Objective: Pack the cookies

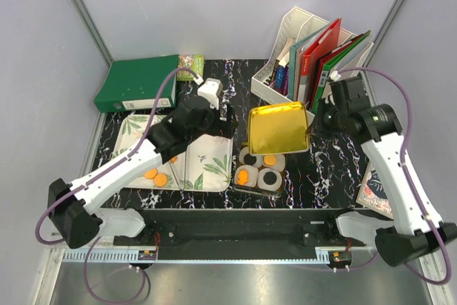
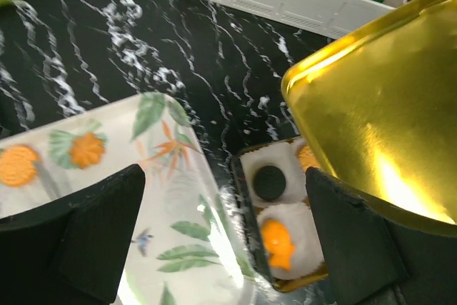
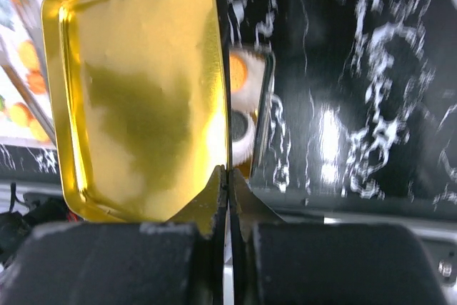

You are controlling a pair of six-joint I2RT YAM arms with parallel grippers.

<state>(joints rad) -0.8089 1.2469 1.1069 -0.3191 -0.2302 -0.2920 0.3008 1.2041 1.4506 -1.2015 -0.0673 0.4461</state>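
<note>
Top external view: right jaws pinch the gold lid (image 1: 277, 128) by its edge; left jaws are wide open, empty. That thin hold could slip, maybe dropping it on the cookies (image 1: 270, 160).

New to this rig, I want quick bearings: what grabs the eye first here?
A shiny gold lid at the table's middle, pinched by the shut right gripper, hangs over cookies in paper cups. Left of it, more cookies lie on a leaf-patterned tray near the open left gripper.
</note>
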